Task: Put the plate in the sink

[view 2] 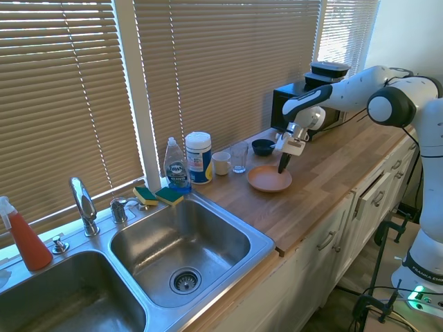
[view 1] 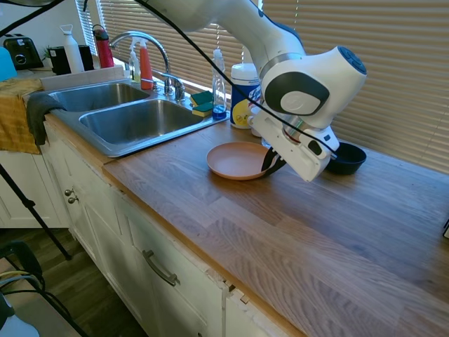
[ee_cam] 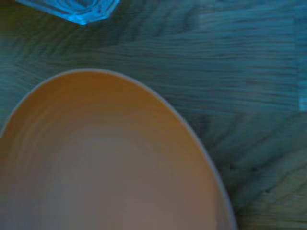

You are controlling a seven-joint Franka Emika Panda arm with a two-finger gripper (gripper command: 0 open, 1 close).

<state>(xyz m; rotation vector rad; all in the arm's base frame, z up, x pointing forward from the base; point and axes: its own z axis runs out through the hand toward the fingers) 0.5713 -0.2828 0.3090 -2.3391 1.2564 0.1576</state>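
Tool (view 2: 282,166) at plate (view 2: 266,180) rim — grip unclear (fingertips hidden); sink (view 2: 173,249) apart.

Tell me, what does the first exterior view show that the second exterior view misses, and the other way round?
Only the first shows the red bottle and the yellow cloth beside the sink. Only the second shows the basin's drain and the black microwave. Both show the round peach-orange plate on the wooden counter, the gripper at its rim, the small dark blue bowl and the stainless steel double-basin sink.
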